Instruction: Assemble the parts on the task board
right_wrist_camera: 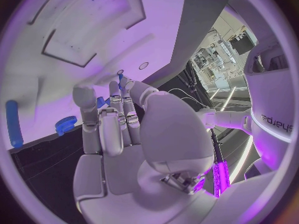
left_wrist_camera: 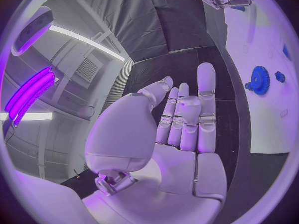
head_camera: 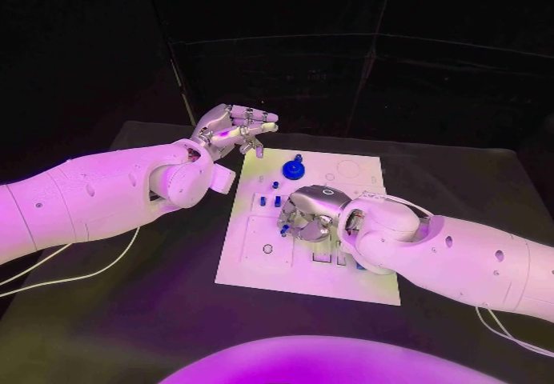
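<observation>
The task board (head_camera: pixel 260 264) lay flat in the middle of the black table (head_camera: pixel 127 320), and right over its centre sat the right hand (head_camera: pixel 310 214), palm down, its fingers bent toward the plate and covering the slots beneath! A small blue part (head_camera: pixel 284 230) peeked out at its fingertips, but whether the hand pinched it or merely touched it could not be told from above. Just beyond that hand stood the blue gear (head_camera: pixel 293 169) near the board's far edge, with a few small blue pegs (head_camera: pixel 276 185) between gear and hand. Off the board's far left corner hovered the left hand (head_camera: pixel 232 130), raised, fingers loosely curled apart and holding nothing. The left wrist view gave that open palm (left_wrist_camera: pixel 181 134) plainly, one finger bent in and the others nearly straight, and beyond them the gear (left_wrist_camera: pixel 259 79) on the white plate. The right wrist view showed a long blue rod (right_wrist_camera: pixel 12 123) and a short blue toothed piece (right_wrist_camera: pixel 65 125) at the board's edge beside the right hand's fingers (right_wrist_camera: pixel 111 129).
</observation>
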Action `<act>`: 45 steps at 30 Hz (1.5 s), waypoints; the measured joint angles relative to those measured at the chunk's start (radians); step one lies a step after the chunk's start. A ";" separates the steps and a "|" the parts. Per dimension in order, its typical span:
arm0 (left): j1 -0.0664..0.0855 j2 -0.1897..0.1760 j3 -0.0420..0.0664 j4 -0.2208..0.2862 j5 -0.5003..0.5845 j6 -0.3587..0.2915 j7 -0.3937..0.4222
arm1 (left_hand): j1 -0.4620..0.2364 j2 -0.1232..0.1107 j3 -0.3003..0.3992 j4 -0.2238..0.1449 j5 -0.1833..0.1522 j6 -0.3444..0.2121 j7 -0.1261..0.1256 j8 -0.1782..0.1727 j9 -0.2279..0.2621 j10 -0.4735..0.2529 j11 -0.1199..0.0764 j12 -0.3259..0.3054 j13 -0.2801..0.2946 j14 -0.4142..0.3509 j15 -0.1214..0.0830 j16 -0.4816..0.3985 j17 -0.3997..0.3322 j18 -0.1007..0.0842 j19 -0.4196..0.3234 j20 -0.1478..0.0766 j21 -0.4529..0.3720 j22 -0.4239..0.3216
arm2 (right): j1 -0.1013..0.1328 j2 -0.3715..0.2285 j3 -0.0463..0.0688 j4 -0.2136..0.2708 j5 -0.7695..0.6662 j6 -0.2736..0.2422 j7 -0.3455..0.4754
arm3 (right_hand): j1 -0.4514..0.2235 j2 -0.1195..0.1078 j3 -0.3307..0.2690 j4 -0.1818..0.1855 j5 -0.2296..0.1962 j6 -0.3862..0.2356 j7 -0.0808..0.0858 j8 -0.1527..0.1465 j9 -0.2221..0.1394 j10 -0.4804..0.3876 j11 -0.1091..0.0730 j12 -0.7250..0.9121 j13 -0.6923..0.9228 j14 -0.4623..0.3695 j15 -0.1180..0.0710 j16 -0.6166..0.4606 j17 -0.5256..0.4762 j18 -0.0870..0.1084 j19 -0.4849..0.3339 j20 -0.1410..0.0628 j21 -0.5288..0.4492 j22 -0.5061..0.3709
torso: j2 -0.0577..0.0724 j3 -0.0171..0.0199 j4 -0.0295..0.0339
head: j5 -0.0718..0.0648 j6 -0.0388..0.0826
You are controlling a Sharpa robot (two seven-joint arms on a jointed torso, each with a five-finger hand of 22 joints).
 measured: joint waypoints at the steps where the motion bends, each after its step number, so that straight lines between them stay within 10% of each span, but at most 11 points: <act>1: 0.000 0.000 0.000 0.000 0.000 0.000 0.000 | 0.000 0.000 0.000 0.000 0.000 0.000 0.000 0.000 0.000 0.000 0.000 0.000 0.000 0.000 0.000 0.000 0.000 0.000 0.000 0.000 0.000 0.000 | 0.000 0.001 0.000 0.000 0.000 0.001 0.000 | 0.000 0.000 0.000 0.000 0.000 0.001 0.001 0.000 0.000 0.000 0.000 0.000 0.000 0.000 0.000 0.000 0.000 0.000 0.000 0.000 0.000 0.000 | 0.000 0.0000 0.0000 | 0.000 0.000; 45: 0.000 -0.003 0.000 -0.004 0.002 0.000 -0.001 | 0.000 0.000 -0.004 0.004 0.000 0.000 0.000 0.000 -0.001 0.000 0.000 0.000 0.000 -0.001 0.001 0.000 -0.002 0.000 -0.003 0.003 -0.004 -0.001 | -0.007 -0.032 -0.003 0.044 -0.079 -0.029 -0.030 | -0.004 -0.004 -0.003 0.003 0.004 0.001 0.001 0.000 -0.001 0.004 0.004 0.000 -0.001 0.000 0.000 0.000 -0.002 0.000 0.000 0.000 0.004 0.004 | 0.000 -0.0003 0.0003 | -0.002 -0.009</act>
